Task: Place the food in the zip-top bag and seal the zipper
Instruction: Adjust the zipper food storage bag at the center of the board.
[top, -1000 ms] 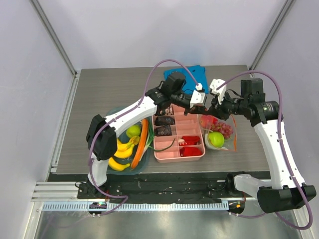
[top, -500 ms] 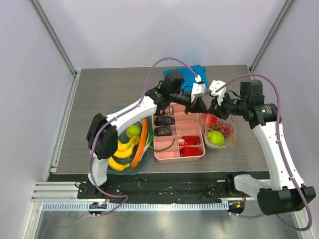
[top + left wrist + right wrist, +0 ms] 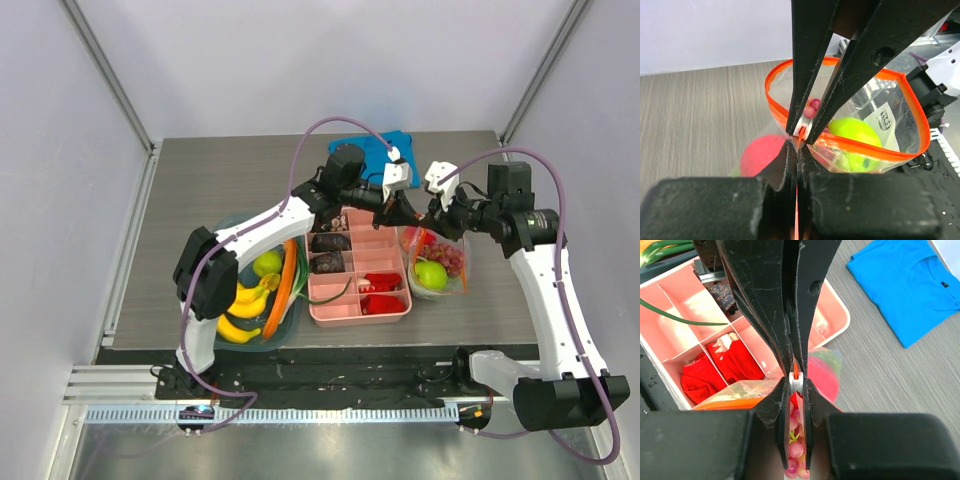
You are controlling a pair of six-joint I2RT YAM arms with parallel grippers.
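**Spotter:** Left side, what's the hold?

**Observer:** Your left fingers [image 3: 812, 60] are clamped fully together on the zipper [image 3: 768, 87]. They grip it at the mouth edge nearest the pink tray [image 3: 357, 318], and the orange strip runs straight into the pinch.

**Spotter:** And your right?

**Observer:** Your right fingers [image 3: 765, 300] are drawn in to a thin gap, nipping the white zipper slider on the same side of the mouth. A sliver of orange shows between them.

**Spotter:** The bag itself?

**Observer:** The zip-top bag [image 3: 875, 95] hangs between your two arms, just right of the tray, over the counter [image 3: 220, 190]. Its mouth stands open in a wide loop, unsealed. You can't tell from these views whether the bottom rests on the counter.

**Spotter:** Food?

**Observer:** It's inside the bag. The green apple [image 3: 855, 135] sits low, the grape bunch [image 3: 796, 460] is beside it, and a round red fruit [image 3: 762, 152] lies toward the tray side. A white label [image 3: 885, 120] shows on the far wall.

**Spotter:** Surroundings?

**Observer:** The tray holds red pieces [image 3: 700, 377] in its near compartments and dark pieces further back. A blue cloth [image 3: 910, 285] lies flat on the counter beyond the bag. Left of the tray is a bowl [image 3: 258, 346] with bananas [image 3: 245, 298] and a carrot [image 3: 283, 280].
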